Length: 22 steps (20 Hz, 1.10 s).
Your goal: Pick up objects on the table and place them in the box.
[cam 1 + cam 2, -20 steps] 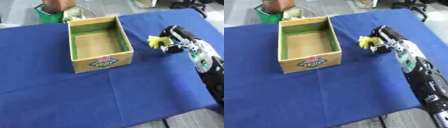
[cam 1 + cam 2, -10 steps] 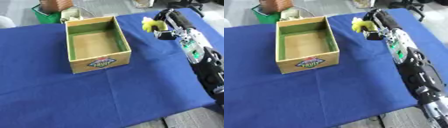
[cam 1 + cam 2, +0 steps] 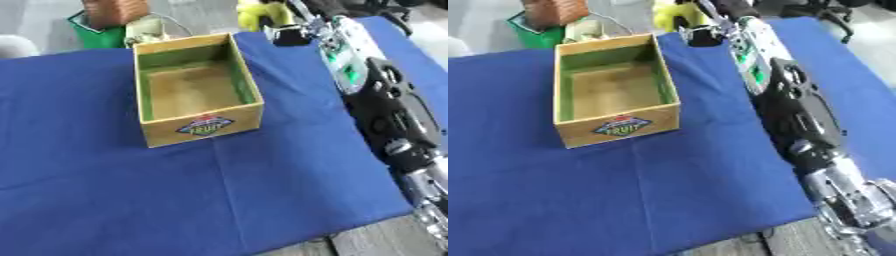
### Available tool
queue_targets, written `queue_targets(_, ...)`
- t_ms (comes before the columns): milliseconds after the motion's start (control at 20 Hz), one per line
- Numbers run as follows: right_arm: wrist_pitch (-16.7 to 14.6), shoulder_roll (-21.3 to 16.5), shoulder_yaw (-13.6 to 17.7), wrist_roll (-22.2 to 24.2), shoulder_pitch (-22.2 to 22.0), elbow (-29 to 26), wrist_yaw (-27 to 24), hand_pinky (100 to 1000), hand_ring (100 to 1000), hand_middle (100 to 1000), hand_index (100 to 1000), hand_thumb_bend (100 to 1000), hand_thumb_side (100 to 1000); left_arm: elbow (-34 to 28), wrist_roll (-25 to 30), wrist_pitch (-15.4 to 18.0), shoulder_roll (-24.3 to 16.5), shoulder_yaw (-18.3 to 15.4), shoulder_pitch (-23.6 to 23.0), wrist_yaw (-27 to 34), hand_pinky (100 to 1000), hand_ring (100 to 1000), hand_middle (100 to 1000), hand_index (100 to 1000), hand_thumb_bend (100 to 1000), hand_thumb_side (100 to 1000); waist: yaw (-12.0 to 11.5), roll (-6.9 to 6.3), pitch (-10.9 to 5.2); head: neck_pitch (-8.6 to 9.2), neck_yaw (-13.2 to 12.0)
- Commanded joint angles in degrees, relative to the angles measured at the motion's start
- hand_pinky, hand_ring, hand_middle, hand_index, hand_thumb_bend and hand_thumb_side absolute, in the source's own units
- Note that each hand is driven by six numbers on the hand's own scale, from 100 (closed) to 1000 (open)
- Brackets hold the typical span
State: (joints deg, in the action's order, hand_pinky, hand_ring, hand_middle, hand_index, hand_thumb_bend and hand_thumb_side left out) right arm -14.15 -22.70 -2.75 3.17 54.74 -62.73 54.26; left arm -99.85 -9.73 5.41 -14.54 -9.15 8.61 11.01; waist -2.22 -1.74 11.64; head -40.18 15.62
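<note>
Blue cloth covers the worktop [image 3: 105,200], seen from above and slightly askew, with bare grey floor beyond its far and near edges.

At the top of the view, the right hand [image 3: 293,22] has its fingers [image 3: 697,36] curled around a small yellow object [image 3: 261,14], holding it raised near the worktop's far edge, just beyond the far right corner of the box; its exact shape cannot be made out. From the hand, the black and silver right arm [image 3: 385,110] runs back down the right side of the view to the lower right corner, with small green markings showing on the forearm.

An open cardboard box [image 3: 199,125] sits on the cloth, left of the arm, with a green-lined inside, a bare brown floor and a "FRUIT" label on its near wall. Nothing is visible inside it.

Beyond the far edge, behind the box, a green container [image 3: 96,35] holds a brown woven item [image 3: 114,9], with a pale object [image 3: 150,31] beside it.

No left hand shows in either view.
</note>
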Motion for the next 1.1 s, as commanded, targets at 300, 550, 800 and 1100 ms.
queue_targets(300,-1.1,6.5,-0.3,0.7,4.8,8.7,3.5,564,617,137,218,100,100,-0.8,0.5,0.1,-0.2,0.2,0.5,0.3,473,402,454,609,795,188,-1.1,-0.33,-0.6,0.74,0.7)
queue_targets(550,-1.7,8.9,-0.8,2.1,5.2,13.0,5.3,643,720,258,366,100,100,-0.8,0.6,0.1,-0.1,0.4,0.6,0.3,473,402,454,609,794,188,-1.2,-0.41,-0.47,0.63,0.7)
queue_targets(800,-1.5,9.0,-1.1,5.3,5.0,14.7,6.3,745,848,627,772,100,261,-0.7,0.6,0.1,-0.1,0.3,0.6,0.3,473,402,454,609,796,187,-0.8,-0.4,-0.43,0.49,0.6)
queue_targets(1100,-0.7,7.5,0.1,6.5,3.9,11.7,4.3,816,929,842,930,225,464,-0.7,0.5,0.1,0.1,0.1,0.6,0.3,474,403,454,609,794,186,-0.3,-0.19,-0.29,0.38,0.3)
